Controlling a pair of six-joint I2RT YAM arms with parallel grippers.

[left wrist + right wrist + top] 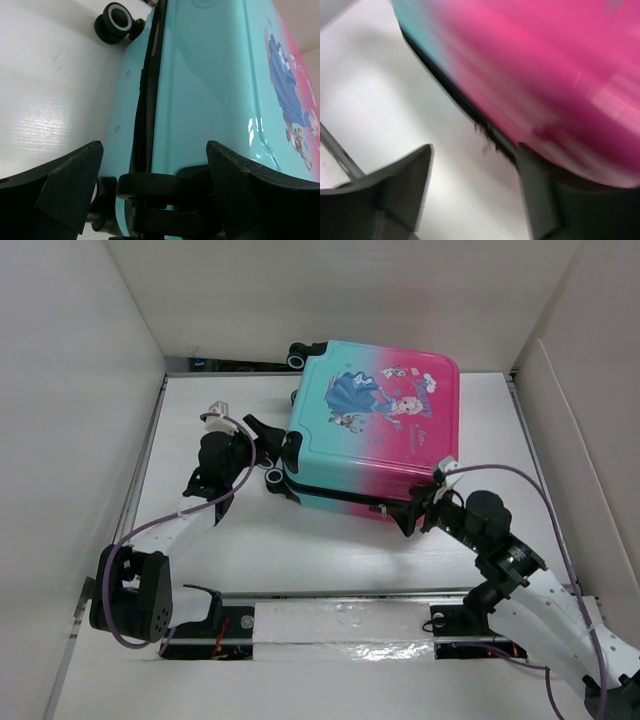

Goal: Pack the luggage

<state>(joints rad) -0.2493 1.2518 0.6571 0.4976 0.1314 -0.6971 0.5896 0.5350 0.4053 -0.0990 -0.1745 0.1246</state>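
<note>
- The luggage [375,425] lies flat on the worktop [330,550] towards the far wall, printed shell up, teal end to the left and pink end to the right; both halves sit one on the other, so the case reads as closed.
- The left gripper [154,165] is spread wide at the teal end, its jaws standing either side of a black wheel [150,187] at the near left corner; it pinches nothing.
- The right gripper [472,165] is also spread, at the near pink corner, one finger low beside the dark zipper seam [470,107]; that view is smeared by motion, so whether a finger touches the shell I cannot tell.
- Judged from this, the filling and lid-lowering look done; what is inside is hidden.
- What is left seems to be the fastening: the black seam [145,100] runs between the halves, but whether the zipper is drawn round is not readable; a zipper pull shows at the near seam, by the right gripper.
- The second wheel [114,21] at the far teal corner rests on the worktop.
</note>
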